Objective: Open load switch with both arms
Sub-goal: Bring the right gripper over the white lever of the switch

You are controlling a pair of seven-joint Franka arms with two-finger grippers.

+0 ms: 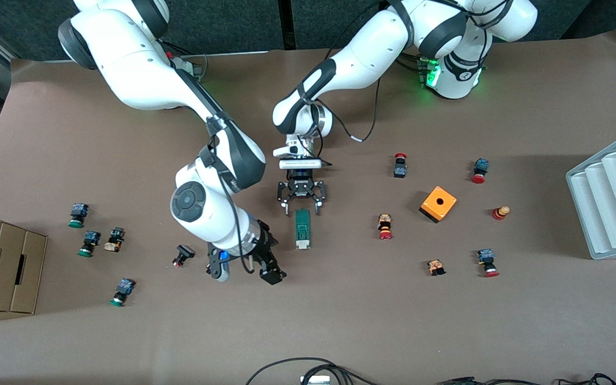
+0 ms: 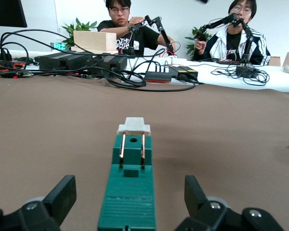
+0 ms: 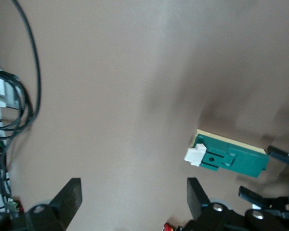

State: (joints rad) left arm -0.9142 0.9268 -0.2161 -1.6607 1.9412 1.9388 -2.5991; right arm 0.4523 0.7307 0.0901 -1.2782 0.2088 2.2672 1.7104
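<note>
I judge the opening barely begun: the narrow dark-green load switch (image 1: 302, 228) with its white slider lies ungripped on the brown tabletop (image 1: 340, 310), its plain end between my left pincer's (image 1: 301, 204) spread fingers, while my right pincer (image 1: 244, 267) hovers beside it, fingers apart and empty.

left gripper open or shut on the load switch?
Open. The left gripper straddles the load switch end, fingers clear of both sides.

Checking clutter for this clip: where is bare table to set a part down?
Bare: the strip along the table edge nearest the front camera, and between the load switch and the red push button. Crowded: around the orange cube.
</note>
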